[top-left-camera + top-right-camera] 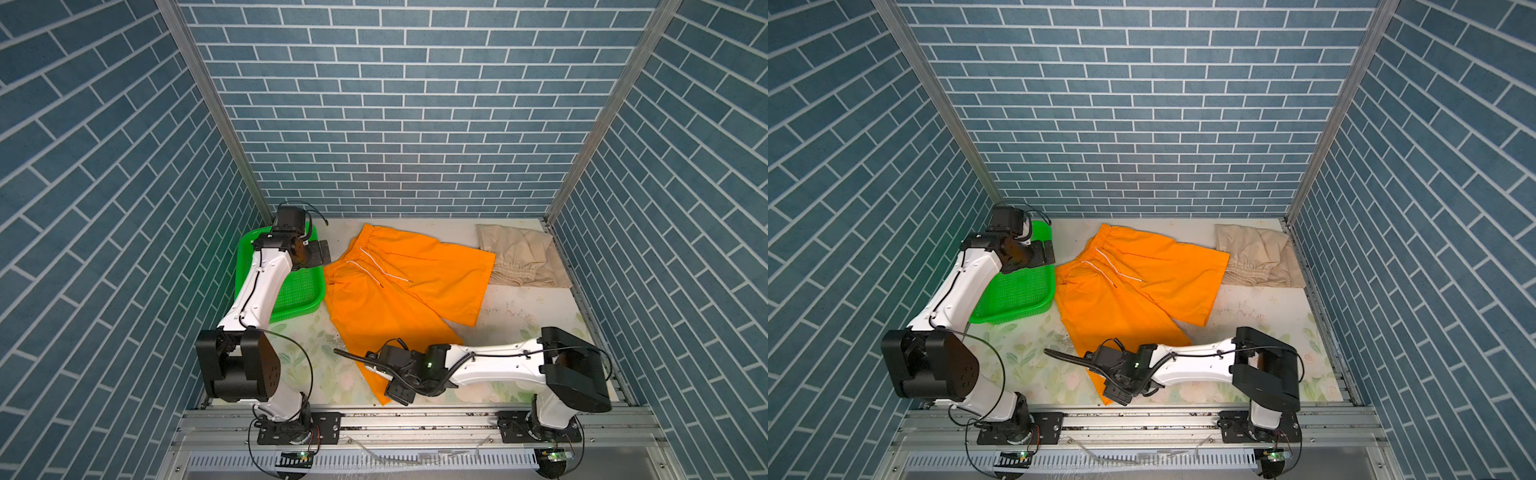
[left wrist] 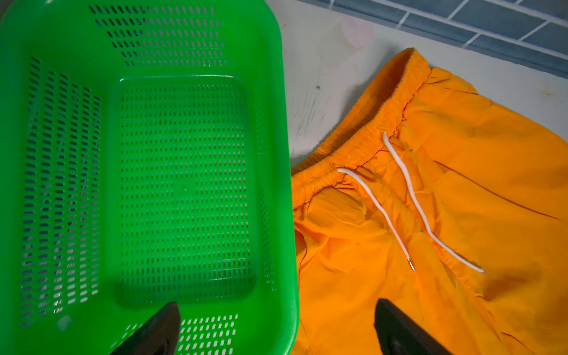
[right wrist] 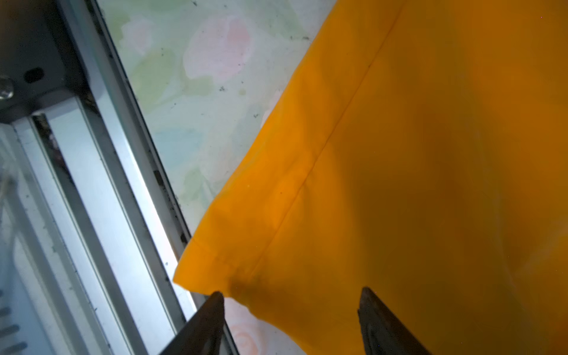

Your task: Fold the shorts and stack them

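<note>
Orange cloth shorts [image 1: 399, 286] lie flat mid-frame on the floral surface [image 1: 519, 309]: right pincer [image 3: 291, 292] spread over the lower-centre hem [image 3: 276, 215], left pincer [image 2: 276, 302] spread beside the waistband [image 2: 368, 144], beige cloth shorts [image 1: 519, 253] upper right. Folding cleanly likely needs matched corner pinches.

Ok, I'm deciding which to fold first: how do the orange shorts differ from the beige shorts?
The orange shorts lie spread open mid-table, with white drawstrings; the beige shorts sit compact in the far right corner, no drawstring visible. Both have gathered waistbands.

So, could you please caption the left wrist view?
Open left gripper hovers over green basket and neighbouring orange drawstring shorts.
</note>
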Tool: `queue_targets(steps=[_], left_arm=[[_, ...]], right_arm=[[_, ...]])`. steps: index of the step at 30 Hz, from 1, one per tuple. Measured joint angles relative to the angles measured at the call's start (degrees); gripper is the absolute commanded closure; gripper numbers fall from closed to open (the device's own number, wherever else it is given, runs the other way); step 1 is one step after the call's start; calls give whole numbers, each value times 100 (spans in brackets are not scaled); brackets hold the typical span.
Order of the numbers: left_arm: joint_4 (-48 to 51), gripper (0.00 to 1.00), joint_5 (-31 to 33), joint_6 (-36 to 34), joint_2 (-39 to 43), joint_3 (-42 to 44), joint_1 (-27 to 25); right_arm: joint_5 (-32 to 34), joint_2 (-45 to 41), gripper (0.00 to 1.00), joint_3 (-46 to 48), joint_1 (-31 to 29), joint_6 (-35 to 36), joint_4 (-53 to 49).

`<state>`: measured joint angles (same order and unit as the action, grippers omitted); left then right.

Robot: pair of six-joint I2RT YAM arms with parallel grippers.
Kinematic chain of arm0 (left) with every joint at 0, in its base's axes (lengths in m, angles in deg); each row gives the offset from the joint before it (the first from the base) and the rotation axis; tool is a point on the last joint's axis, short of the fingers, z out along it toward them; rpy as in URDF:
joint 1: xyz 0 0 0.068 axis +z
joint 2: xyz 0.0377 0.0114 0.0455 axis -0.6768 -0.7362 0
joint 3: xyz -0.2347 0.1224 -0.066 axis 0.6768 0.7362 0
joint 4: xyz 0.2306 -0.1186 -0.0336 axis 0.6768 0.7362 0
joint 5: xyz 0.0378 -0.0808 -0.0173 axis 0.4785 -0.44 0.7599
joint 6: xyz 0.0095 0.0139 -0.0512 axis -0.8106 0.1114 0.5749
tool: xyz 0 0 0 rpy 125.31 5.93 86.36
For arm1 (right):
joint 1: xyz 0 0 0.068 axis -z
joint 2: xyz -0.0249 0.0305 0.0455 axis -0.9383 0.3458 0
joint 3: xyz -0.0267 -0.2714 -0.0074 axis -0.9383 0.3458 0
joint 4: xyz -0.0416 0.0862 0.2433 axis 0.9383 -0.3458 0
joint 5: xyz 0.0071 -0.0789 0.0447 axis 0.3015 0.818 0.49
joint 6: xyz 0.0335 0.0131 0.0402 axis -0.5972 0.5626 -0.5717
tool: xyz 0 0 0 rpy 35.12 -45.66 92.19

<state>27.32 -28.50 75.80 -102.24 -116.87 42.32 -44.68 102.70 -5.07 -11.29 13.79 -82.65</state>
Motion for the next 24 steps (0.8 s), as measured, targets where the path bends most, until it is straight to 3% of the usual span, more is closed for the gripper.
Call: queue_targets(steps=[4,18,21,24], left_arm=[[-120,0,-92,120,278,404,109],[-262,0,-328,129,516,601,651],[-269,0,-442,125,555,601,651],[-308,0,-573,125,553,614,651]], right_arm=[[11,562,30,-883,-87,-254,-520],[343,1794,35,-2264,-350,-802,-1840],[420,1818,46,-2337,-365,-833,-2020],[527,1838,71,-2354,-369,-883,-2166]])
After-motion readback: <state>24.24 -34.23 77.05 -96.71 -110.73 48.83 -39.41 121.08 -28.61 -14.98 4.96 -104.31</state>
